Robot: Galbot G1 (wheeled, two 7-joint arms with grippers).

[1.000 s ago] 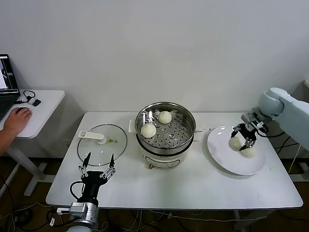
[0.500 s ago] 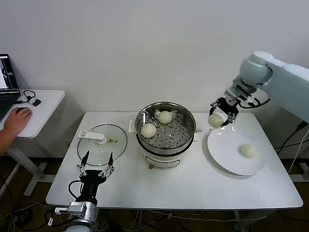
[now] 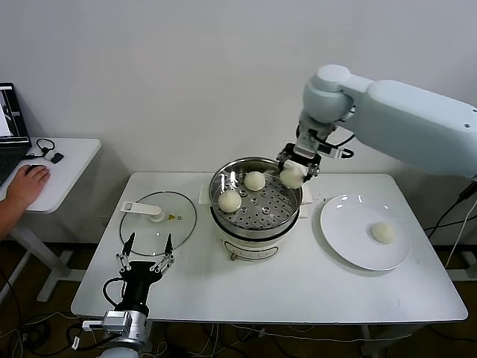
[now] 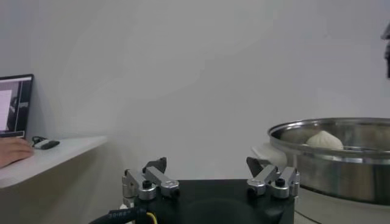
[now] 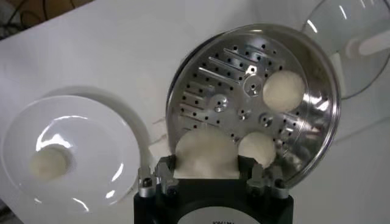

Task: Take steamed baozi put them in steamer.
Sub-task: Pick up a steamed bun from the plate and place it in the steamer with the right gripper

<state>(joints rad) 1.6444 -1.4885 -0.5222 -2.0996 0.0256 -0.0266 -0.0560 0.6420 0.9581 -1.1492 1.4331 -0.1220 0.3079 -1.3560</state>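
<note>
Nearest, at the table's near left edge: left gripper, parked, fingers spread, holding nothing. Farther, mid-table: round shiny steel steamer basket on its white pot base, upright, open mouth facing up, two smooth domed cream-white buns on the perforated floor. To the right: round white plate with one more bun. Over the steamer's far right rim: right gripper, clenched on a fourth bun. Round buns, no long axis.
</note>
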